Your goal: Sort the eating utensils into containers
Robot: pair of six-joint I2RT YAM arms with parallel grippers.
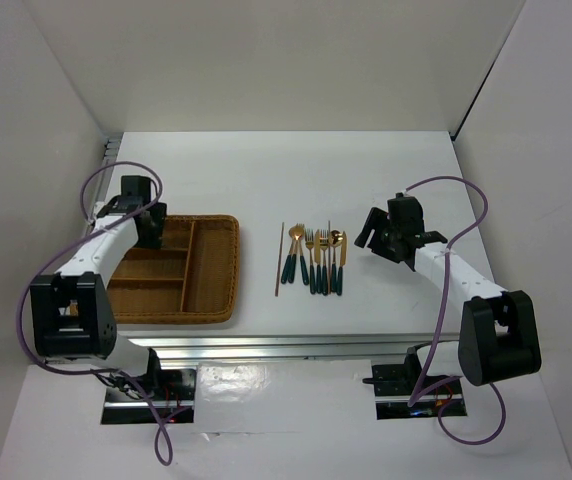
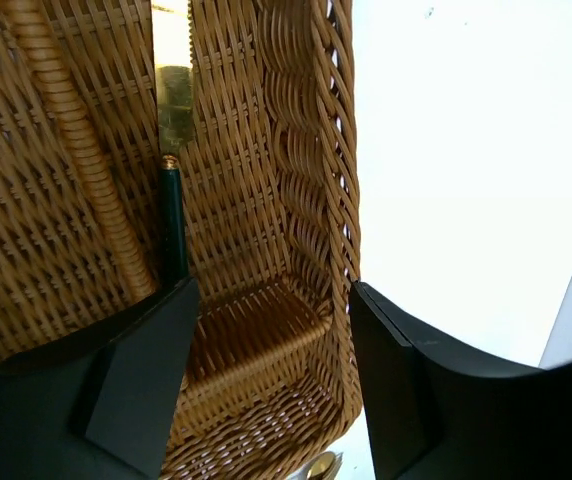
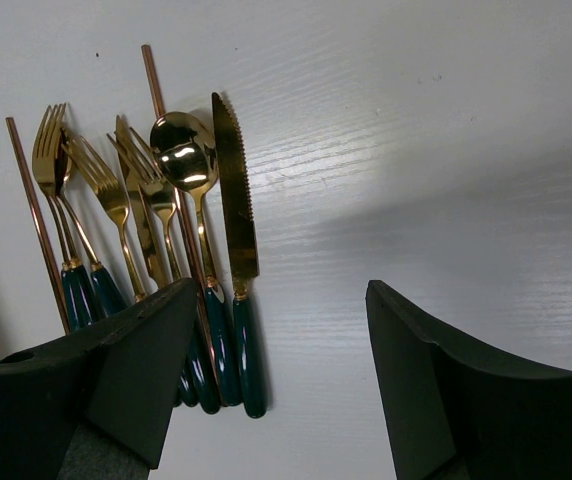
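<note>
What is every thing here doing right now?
Left fingers: open, over the wicker tray.
Right fingers: open, empty.
Knife: lying in a tray compartment.
Wicker tray: flat on the table.
Other utensils: bunched on the table, unsorted.
Brown stick: on the table beside them.

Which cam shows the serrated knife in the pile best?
Right wrist: the serrated knife lies close up, teeth and green handle clear. Top external shows it only as a thin sliver, rightmost in the row. Left wrist misses it, showing the wicker tray instead.
</note>
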